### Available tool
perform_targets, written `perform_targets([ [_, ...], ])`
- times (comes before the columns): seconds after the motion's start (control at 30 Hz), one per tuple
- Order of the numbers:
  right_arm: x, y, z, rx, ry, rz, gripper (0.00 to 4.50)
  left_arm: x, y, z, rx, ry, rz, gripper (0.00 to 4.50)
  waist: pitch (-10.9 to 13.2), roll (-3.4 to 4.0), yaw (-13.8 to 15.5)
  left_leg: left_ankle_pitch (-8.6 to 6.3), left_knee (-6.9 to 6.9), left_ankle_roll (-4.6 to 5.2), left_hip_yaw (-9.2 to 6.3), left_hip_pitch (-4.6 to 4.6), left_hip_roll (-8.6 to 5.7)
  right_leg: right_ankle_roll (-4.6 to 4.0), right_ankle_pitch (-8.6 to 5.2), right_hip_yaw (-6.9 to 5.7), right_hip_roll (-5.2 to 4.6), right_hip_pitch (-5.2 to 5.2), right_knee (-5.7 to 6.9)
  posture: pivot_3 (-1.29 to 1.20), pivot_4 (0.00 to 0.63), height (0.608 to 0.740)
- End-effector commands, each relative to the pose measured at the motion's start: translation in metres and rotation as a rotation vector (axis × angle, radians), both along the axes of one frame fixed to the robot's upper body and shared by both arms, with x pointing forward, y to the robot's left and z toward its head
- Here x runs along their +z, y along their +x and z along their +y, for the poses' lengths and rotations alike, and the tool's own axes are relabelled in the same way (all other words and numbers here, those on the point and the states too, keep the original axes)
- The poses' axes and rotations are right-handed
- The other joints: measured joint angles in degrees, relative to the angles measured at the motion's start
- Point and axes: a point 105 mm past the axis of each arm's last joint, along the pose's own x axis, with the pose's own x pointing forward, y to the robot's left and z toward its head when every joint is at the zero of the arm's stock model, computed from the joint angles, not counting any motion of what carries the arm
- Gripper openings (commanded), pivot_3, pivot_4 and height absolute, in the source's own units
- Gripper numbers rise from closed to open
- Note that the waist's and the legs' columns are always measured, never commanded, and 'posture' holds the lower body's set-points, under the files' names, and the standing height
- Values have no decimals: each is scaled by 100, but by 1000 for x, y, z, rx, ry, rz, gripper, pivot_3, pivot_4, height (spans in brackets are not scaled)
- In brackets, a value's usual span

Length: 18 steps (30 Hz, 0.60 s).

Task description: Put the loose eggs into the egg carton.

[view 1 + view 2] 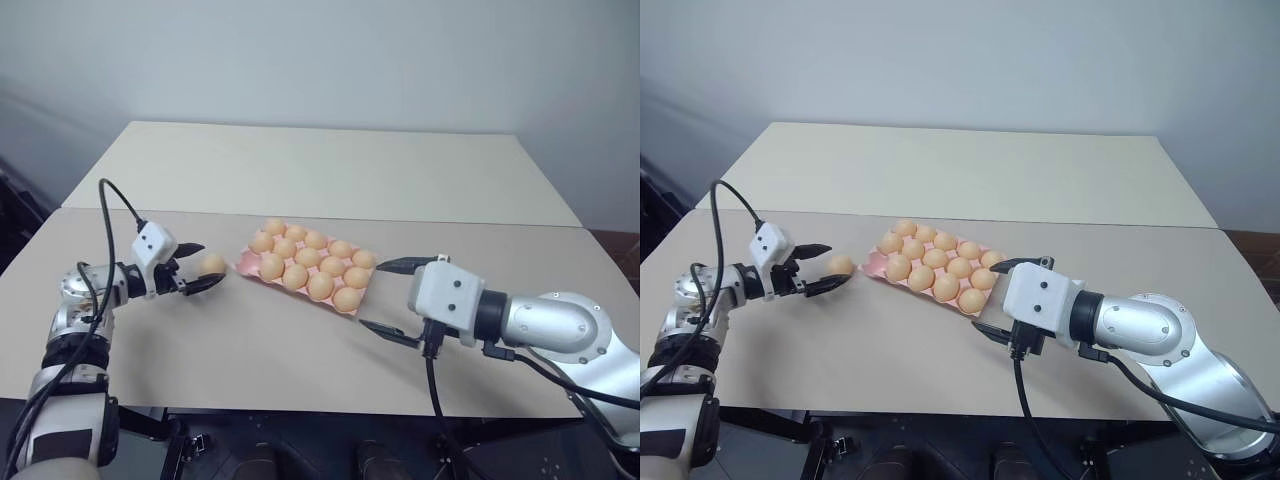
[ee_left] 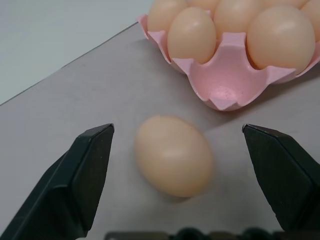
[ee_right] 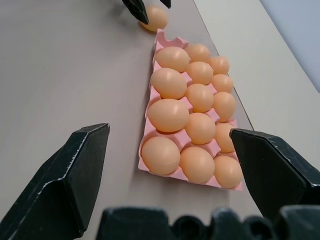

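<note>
Loose egg (image 2: 173, 155) lies apparently untouched between wide-open left jaws.

Head stereo pair looks forward and down over the beige table (image 1: 300, 350). Left wrist cam sits close and low on one tan loose egg (image 2: 173, 155) beside the pink moulded egg carton (image 2: 227, 82). Right wrist cam looks along that carton from farther back.

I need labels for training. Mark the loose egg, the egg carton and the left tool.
loose egg (image 2: 172, 155), left wrist view, middle of its shell.
egg carton (image 2: 227, 82), left wrist view, pink wall of the empty corner cup.
left tool (image 1: 198, 268), left eye view, midway between its fingertips.
</note>
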Motion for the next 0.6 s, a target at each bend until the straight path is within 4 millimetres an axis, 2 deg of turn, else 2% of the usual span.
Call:
perform_targets([
  [0.03, 7, -2, 2, 2, 4, -46, 4500, 8, 11, -5, 23, -2, -48, 4469, 0, 0, -1, 0, 0, 0, 0, 0, 0, 0, 0, 0, 0, 1, 0, 0, 150, 740],
  [0.1, 9, -2, 3, 4, 15, -49, 4500, 6, 16, -6, 60, -2, -42, 4469, 0, -1, -3, 0, 0, 0, 0, 0, 0, 0, 0, 0, 0, 0, 0, 0, 150, 740],
  [0.2, 10, -1, 5, 6, 25, -49, 4500, 3, 21, -6, 85, -7, -3, 3859, 0, -1, -19, 0, 0, 0, -1, -1, 0, 0, 0, 0, 0, -1, -1, 0, 150, 740],
  [0.4, 9, -1, 3, -7, 22, -46, 4500, 0, 21, 0, 102, 41, -4, 2004, 0, -1, -25, 0, 0, 0, -1, 0, 0, 0, 0, 0, 0, 0, 0, 0, 150, 740],
  [0.47, 8, -1, 4, -8, 20, -44, 4500, 1, 21, 0, 106, 53, -14, 1840, 0, -1, -23, 0, 0, 0, -1, 1, -1, 0, 0, 0, 0, 1, 1, 0, 150, 740],
  [0.6, 7, -1, 4, -8, 17, -46, 4500, 9, 17, 1, 68, 58, -49, 1840, 0, -1, -30, 0, 0, 0, -1, 1, 0, 0, 0, 0, 0, -1, 1, 0, 150, 740],
])
